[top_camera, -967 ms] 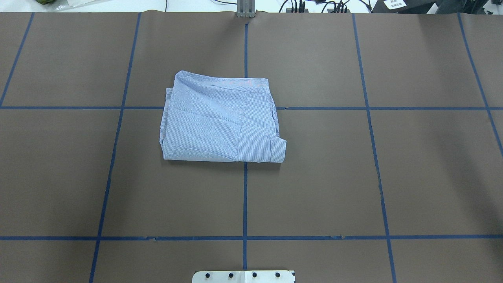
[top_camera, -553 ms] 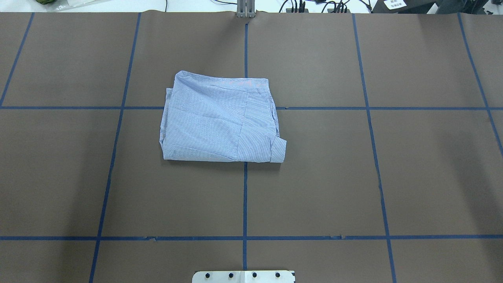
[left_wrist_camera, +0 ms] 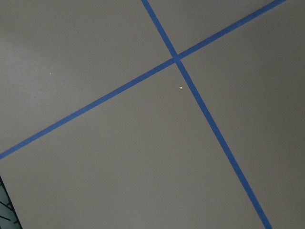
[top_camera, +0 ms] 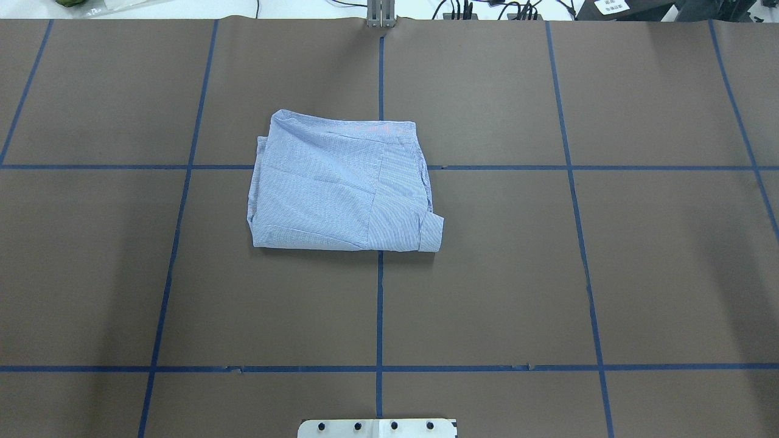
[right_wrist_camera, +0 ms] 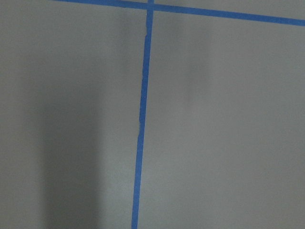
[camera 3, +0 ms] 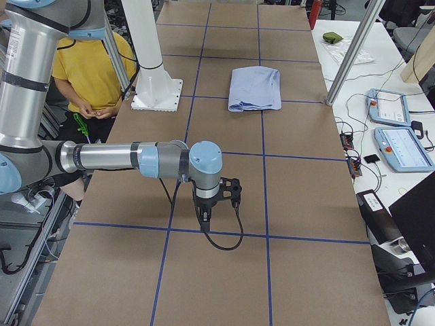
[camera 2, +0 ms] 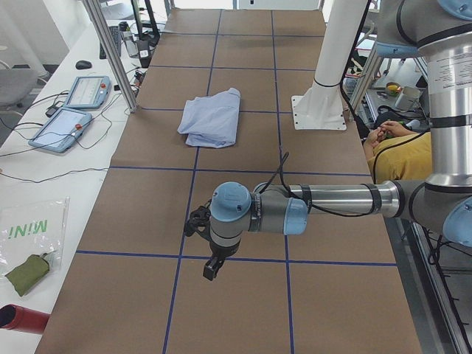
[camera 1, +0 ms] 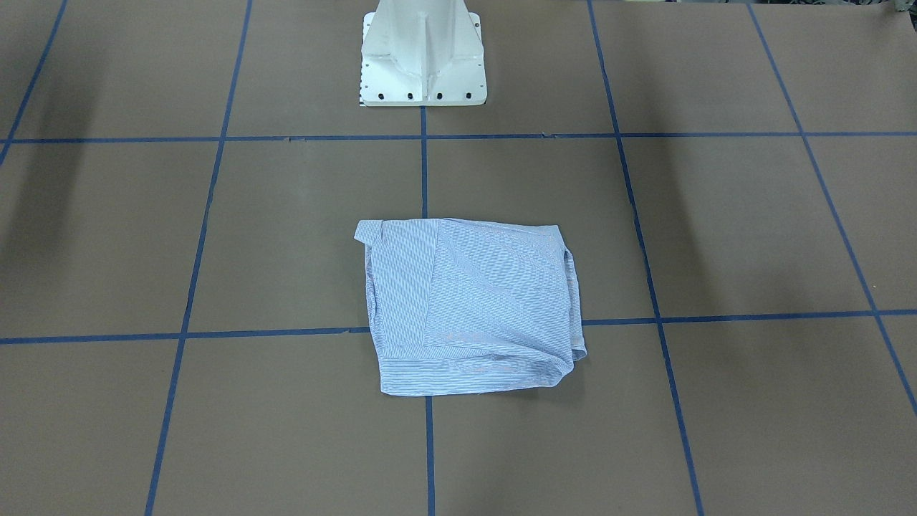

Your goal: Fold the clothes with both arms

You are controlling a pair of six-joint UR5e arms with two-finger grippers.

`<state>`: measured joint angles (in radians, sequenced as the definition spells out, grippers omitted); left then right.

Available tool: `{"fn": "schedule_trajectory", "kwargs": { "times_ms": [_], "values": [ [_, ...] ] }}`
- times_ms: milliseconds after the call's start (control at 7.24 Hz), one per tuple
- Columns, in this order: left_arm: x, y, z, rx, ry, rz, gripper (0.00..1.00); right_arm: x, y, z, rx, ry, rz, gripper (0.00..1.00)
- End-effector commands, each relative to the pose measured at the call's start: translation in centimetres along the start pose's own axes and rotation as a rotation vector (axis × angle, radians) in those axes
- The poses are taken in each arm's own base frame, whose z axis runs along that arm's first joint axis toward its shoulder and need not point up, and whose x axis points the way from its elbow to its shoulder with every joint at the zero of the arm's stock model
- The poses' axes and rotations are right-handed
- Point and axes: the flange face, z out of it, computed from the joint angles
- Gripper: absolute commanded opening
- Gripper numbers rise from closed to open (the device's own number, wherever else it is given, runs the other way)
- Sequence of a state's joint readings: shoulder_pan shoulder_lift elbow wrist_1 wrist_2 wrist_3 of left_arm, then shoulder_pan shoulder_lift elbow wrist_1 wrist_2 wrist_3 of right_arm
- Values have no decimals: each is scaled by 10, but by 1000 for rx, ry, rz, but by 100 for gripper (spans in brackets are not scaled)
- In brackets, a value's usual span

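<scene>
The light blue striped shirt [top_camera: 341, 188] lies folded into a rough square on the brown table, just left of the centre line; it also shows in the front view [camera 1: 469, 308] and in the side views [camera 2: 212, 118] [camera 3: 255, 88]. No collar or buttons show. My left gripper [camera 2: 212, 267] hangs over bare table far from the shirt, at my left end. My right gripper [camera 3: 206, 221] hangs over bare table at my right end. Both point down and hold nothing that I can see. I cannot tell whether either is open or shut. Both wrist views show only table and blue tape.
The white pedestal base [camera 1: 423, 57] stands at the near table edge. Blue tape lines [top_camera: 379, 304] grid the brown cover. A metal post [camera 2: 110, 51] and control tablets [camera 2: 74, 110] are along the far edge. A person in yellow [camera 3: 88, 68] sits behind the base.
</scene>
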<state>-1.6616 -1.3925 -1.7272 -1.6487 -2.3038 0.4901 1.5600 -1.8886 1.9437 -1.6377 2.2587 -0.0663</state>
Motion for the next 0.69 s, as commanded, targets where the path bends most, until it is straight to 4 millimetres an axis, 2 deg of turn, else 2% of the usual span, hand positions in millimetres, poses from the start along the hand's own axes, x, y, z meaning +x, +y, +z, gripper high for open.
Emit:
{"fn": "schedule_trajectory", "kwargs": {
  "times_ms": [0, 276, 553],
  "values": [
    [6, -2, -6, -31, 27, -37, 100, 1, 3, 2, 8, 0, -5, 100],
    [16, -14, -16, 12, 59, -145, 100, 1, 3, 2, 8, -2, -6, 100],
    [18, -15, -18, 15, 58, -148, 100, 2, 3, 2, 7, -2, -5, 100]
  ]
}}
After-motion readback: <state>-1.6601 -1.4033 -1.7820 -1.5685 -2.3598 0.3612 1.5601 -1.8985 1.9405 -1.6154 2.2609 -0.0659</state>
